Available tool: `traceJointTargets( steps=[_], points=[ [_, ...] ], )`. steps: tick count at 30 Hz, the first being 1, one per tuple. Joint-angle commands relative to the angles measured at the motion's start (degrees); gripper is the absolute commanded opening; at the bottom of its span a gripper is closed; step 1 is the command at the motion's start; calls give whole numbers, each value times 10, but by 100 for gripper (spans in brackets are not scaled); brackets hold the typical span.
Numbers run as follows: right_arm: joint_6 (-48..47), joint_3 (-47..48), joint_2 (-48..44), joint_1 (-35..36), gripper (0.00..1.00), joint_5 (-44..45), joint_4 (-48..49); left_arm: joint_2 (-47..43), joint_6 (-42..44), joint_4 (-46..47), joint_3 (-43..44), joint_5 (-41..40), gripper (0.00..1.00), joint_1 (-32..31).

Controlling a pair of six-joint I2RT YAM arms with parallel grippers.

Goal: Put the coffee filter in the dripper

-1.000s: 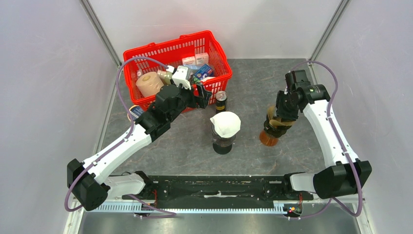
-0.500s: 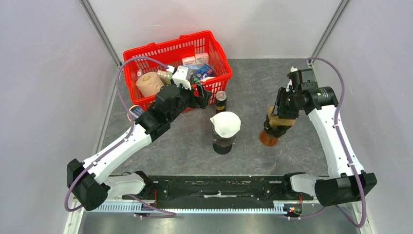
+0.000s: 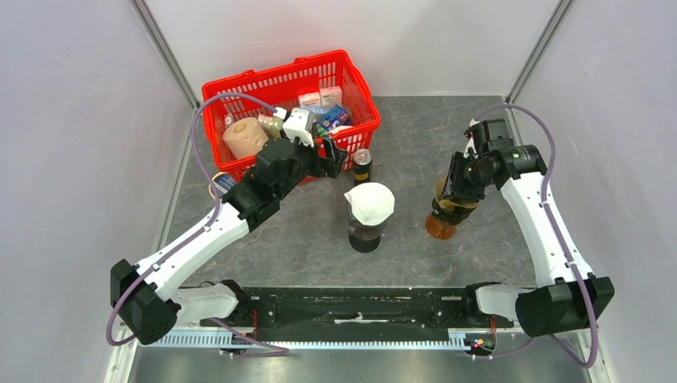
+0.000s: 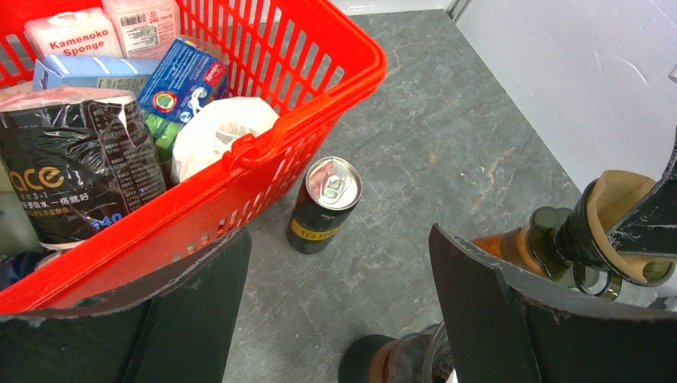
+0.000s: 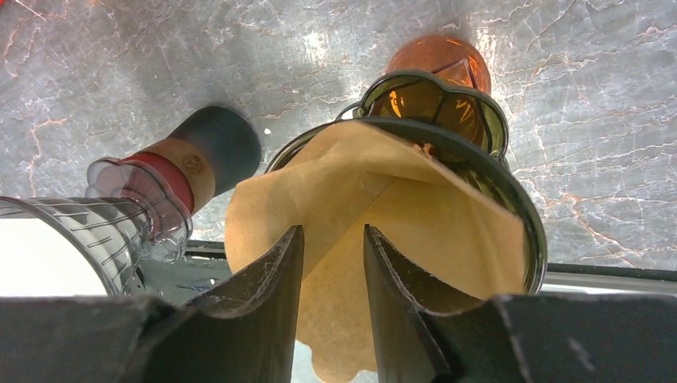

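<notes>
A brown paper coffee filter sits in a dark dripper on an amber carafe at the right. My right gripper is just above it. In the right wrist view its jaws stand narrowly apart over the filter, which lies inside the dripper's rim. My left gripper is wide open and empty beside the basket; the left wrist view shows table, a black can and part of the centre server between its jaws.
A second glass dripper with a white filter stands on a server at the centre. A black can stands behind it. A red basket full of groceries sits at the back left.
My right wrist has shifted slightly left and lower over the dripper, its elbow swinging out and back. The brown filter stays in the dripper. The left arm has not moved.
</notes>
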Motion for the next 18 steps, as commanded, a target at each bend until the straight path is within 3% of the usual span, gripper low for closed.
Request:
traceJointTargets(
  steps=[1,18],
  points=[
    [3,-8,7,1,41,-7,7,4,5,15,16,0,89,4],
    [4,60,4,2,43,75,0,4,9,14,17,-5,89,4]
  ],
)
